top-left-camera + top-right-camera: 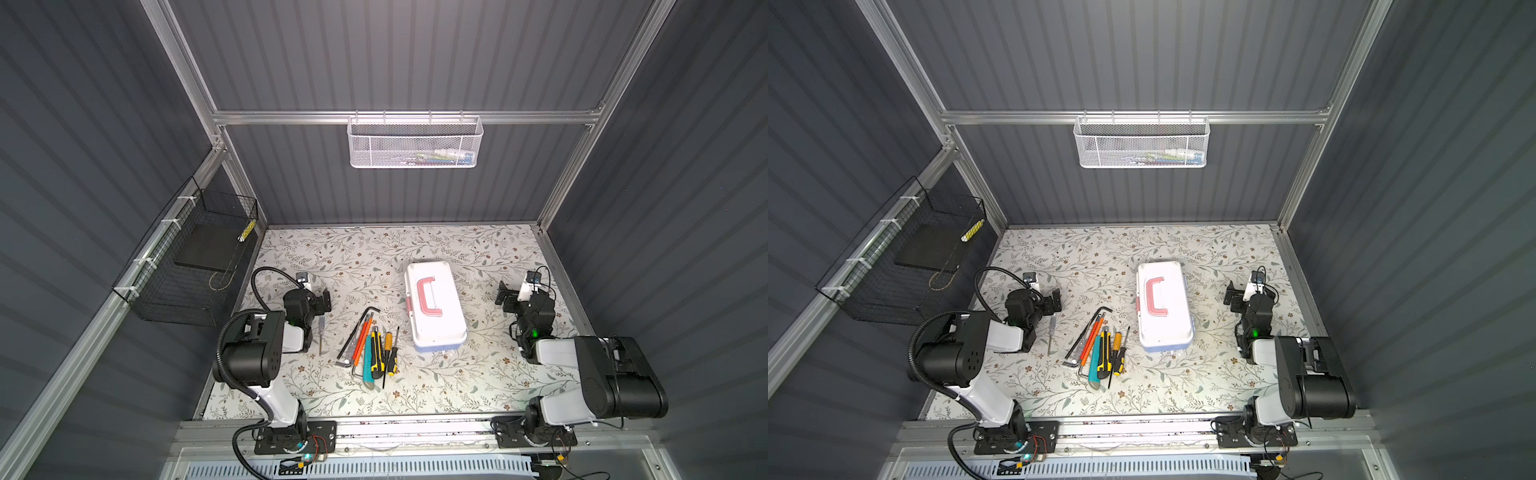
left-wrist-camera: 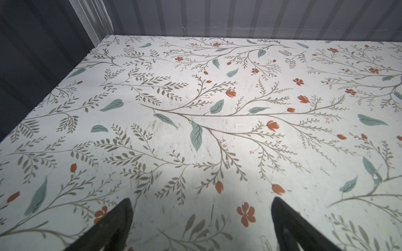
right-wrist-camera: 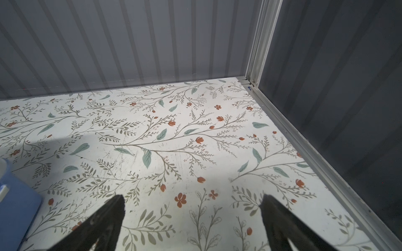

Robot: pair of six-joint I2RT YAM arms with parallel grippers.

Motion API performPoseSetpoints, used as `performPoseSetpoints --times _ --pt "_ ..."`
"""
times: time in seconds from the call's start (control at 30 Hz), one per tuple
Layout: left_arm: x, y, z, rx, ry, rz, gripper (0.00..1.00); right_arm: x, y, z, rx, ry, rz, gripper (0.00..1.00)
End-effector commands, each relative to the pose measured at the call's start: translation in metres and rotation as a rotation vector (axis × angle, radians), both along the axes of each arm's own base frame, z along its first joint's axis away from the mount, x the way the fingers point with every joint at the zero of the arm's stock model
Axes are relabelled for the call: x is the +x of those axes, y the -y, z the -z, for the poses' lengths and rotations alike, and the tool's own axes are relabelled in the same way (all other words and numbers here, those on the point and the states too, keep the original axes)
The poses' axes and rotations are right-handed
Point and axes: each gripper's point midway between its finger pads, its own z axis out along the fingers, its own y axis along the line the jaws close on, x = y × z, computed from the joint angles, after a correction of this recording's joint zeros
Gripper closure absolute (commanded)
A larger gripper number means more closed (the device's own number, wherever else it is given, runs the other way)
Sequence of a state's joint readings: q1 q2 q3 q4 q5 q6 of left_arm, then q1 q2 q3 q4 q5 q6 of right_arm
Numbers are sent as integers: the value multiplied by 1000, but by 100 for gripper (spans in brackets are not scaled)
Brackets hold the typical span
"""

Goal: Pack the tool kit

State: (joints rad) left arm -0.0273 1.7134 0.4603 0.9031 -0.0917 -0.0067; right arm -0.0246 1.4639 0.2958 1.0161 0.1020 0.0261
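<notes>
Tool kit box (image 1: pixel 434 305): white lid shut, pink handle (image 1: pixel 430 296) lying flat, light-blue base; stands mid-table (image 1: pixel 457 386).
Loose tools (image 1: pixel 370 347): black hex key (image 1: pixel 365 314), knives and screwdrivers, heaped just left of the box.
Left gripper (image 1: pixel 323 301), right gripper (image 1: pixel 503 296): jaws wide apart, empty.

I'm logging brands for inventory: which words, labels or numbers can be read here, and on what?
No text is readable in any view.
Tool box: the white lid shows no lettering.
Yellow-and-black utility knife, yellow-handled screwdriver: any marks are too small to read.
Coloured items in the white mesh basket: blurred behind the mesh.
</notes>
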Motion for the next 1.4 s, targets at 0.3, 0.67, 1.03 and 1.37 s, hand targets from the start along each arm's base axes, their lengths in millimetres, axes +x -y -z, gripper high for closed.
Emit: performPoseSetpoints --times 0.3,0.67,1.03,1.37 --pt "5 4 -5 13 13 22 1 4 -2 -5 18 9 -12 1" --pt "6 4 -5 13 11 22 1 6 -2 -4 40 -2 -37 1" --pt "2 -2 -52 -78 -66 -64 1 -4 -6 -52 -4 10 8 1" --pt "-53 129 -78 -528 -385 310 1 -60 -125 -110 138 -453 -303 13"
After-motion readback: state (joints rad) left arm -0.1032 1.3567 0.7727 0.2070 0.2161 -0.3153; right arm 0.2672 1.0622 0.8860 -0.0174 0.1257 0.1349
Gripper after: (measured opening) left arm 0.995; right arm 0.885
